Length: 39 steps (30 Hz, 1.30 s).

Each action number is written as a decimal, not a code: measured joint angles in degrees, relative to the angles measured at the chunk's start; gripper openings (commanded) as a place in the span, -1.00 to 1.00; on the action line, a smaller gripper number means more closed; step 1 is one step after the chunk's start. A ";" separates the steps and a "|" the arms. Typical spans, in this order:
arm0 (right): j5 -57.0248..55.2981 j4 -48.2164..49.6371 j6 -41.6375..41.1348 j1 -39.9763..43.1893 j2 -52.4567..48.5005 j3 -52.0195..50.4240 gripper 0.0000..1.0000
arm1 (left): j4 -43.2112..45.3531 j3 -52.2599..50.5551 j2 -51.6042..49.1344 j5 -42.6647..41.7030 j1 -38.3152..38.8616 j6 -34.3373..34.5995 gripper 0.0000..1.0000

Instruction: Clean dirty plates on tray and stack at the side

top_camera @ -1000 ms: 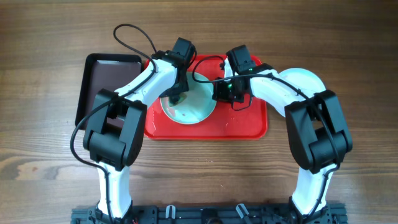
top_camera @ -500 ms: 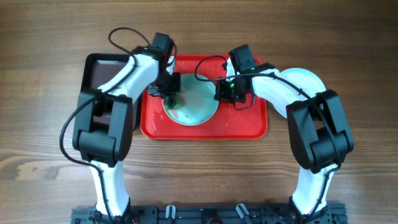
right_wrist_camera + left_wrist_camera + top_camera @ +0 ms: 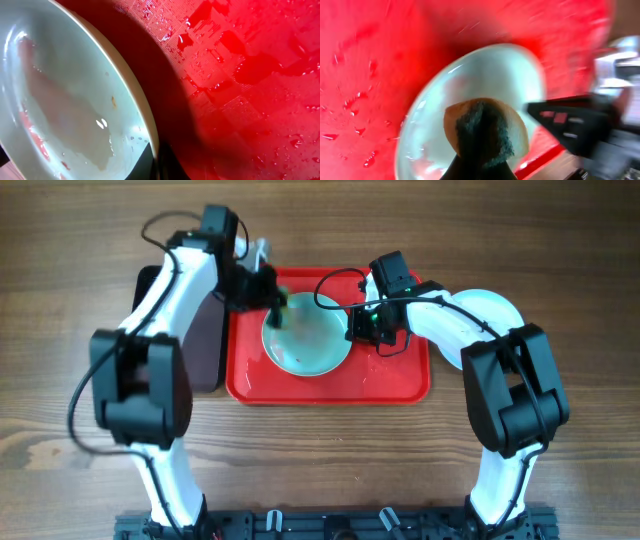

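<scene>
One pale turquoise plate [image 3: 308, 340] lies on the red tray [image 3: 400, 375], tilted up at its right rim. It is wet, with reddish smears [image 3: 30, 135]. My left gripper [image 3: 268, 295] is shut on a tan sponge with a dark green face [image 3: 485, 131], held over the plate's upper left edge [image 3: 500, 75]. My right gripper [image 3: 362, 326] is shut on the plate's right rim [image 3: 142, 107], one finger inside the plate and one outside. Another pale plate shows right of the red tray, partly under my right arm.
A dark brown-black tray [image 3: 212, 355] lies left of the red tray, mostly under my left arm. Water drops cover the red tray's floor [image 3: 240, 75]. Bare wooden table [image 3: 330, 450] surrounds both trays.
My left arm has swung left and up, carrying the sponge from the plate's left middle to its upper left edge. My right gripper has kept its hold on the rim.
</scene>
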<state>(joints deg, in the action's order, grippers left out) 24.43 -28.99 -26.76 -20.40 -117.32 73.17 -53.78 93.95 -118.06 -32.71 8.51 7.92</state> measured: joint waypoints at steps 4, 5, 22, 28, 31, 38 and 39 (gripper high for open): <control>0.00 0.15 -0.02 0.00 0.00 -0.02 -0.91 | 0.42 2.54 6.19 0.76 0.00 -0.20 -0.92; 0.00 0.55 -0.02 0.00 0.00 -0.07 -0.91 | 0.39 2.78 7.65 1.66 0.00 -0.20 -0.92; -5.05 3.76 4.20 0.26 0.22 0.04 -0.92 | -1.99 2.60 9.84 15.87 0.00 -0.09 -0.92; -10.82 -4.24 4.59 0.33 5.51 -0.55 -0.91 | -2.03 1.05 9.29 16.41 0.00 1.25 -0.92; -16.68 -7.82 4.61 0.35 12.20 -0.66 -0.91 | -2.01 0.72 9.03 16.41 0.00 1.86 -0.92; -35.76 -13.86 4.59 -2.86 25.92 -0.59 -0.91 | -2.01 0.72 9.03 16.44 0.02 2.49 -0.92; -38.42 -14.58 4.55 -3.85 26.56 -0.59 -0.91 | -2.01 0.72 9.03 16.44 0.07 2.75 -0.92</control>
<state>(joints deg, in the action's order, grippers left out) -14.00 -43.57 -22.22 -24.25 -90.76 72.58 -55.79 94.67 -109.03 -16.27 8.58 10.68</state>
